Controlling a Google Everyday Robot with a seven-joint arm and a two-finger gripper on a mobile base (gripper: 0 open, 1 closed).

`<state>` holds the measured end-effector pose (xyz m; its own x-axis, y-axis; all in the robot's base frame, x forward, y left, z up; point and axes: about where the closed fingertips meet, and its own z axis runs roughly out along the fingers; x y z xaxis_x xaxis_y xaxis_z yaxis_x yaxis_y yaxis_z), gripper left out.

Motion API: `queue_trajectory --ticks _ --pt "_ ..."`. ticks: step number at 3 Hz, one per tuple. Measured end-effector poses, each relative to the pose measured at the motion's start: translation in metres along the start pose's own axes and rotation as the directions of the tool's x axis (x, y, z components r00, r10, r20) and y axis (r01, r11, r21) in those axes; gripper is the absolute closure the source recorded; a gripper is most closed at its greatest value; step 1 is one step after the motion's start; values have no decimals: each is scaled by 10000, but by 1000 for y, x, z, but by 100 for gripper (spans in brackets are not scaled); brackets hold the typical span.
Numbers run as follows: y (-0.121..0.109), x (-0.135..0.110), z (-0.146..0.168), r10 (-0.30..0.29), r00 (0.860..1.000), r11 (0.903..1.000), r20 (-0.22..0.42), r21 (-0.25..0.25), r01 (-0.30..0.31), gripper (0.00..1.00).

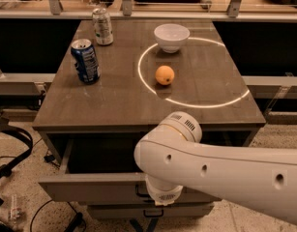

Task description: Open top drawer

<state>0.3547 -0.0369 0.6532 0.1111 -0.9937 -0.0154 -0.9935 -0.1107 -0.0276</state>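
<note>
The top drawer (pixel 90 186) stands pulled out from under the table top, its wide grey-taupe front toward me and its dark interior (pixel 102 153) showing. Its dark loop handle (pixel 140 192) shows only in part at the centre of the front. My gripper (pixel 161 198) hangs at that handle, below my white wrist, which covers most of it. My white arm (pixel 225 170) reaches in from the right and hides the drawer's right half.
On the table top (pixel 114 105) stand a blue can (pixel 85 61), a silver can (pixel 102 25), a white bowl (pixel 171 36) and an orange (pixel 164 75) inside a lit ring. A lower drawer handle (pixel 153 212) shows below. Cables lie on the floor at left (pixel 12 153).
</note>
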Motion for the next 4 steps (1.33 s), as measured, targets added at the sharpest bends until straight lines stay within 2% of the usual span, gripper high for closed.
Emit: queue_trajectory --ticks 1,3,4 --pt "20 0 -7 55 10000 10000 8 24 -55 100" --pt "24 2 -6 98 10000 9999 -8 49 -98 100" --pt "21 12 -21 223 9997 9995 -80 203 -221 100"
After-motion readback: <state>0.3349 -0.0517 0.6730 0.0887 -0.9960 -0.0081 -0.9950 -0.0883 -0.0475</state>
